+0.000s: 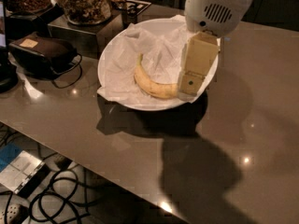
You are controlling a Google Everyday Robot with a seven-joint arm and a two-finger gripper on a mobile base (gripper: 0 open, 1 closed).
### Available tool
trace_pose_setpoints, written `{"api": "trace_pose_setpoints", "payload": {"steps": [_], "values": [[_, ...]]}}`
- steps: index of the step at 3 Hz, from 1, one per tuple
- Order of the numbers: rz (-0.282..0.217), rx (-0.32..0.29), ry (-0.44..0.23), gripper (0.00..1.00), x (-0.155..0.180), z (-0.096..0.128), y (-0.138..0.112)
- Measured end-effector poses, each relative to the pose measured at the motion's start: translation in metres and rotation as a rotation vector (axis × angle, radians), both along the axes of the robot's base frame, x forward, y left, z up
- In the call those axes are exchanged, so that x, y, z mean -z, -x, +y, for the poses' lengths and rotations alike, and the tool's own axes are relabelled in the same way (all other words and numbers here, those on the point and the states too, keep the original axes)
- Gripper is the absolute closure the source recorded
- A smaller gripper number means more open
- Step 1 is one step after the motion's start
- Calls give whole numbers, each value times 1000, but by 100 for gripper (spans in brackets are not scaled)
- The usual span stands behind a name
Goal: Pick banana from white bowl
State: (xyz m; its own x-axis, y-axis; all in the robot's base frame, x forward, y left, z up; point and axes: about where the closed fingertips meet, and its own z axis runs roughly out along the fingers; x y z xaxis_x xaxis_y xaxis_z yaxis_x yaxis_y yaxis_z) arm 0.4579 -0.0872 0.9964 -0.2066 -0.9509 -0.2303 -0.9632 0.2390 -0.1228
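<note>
The banana [150, 85] lies in the bowl [154, 107] on crumpled paper [154, 45], curved, its stem end pointing up and away and its other end toward the right rim. The pincer [189, 85] (a cream block under a white housing) hangs inside the bowl at that right end, covering the banana's tip; wide or narrow, I cannot tell. The bowl stands on the brown bench [261, 101]. Behind it to the left stands a jar [86, 1] of snacks, and a dark pouch [42, 50] lies farther left. Cables [60, 190] lie on the floor below.
</note>
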Motion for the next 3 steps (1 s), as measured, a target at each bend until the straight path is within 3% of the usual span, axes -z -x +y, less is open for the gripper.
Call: {"api": "trace_pose_setpoints", "payload": {"steps": [1,3], "values": [[27,-18,14,2,7,25,-13],[36,31,44,37,20,46,-55]]}}
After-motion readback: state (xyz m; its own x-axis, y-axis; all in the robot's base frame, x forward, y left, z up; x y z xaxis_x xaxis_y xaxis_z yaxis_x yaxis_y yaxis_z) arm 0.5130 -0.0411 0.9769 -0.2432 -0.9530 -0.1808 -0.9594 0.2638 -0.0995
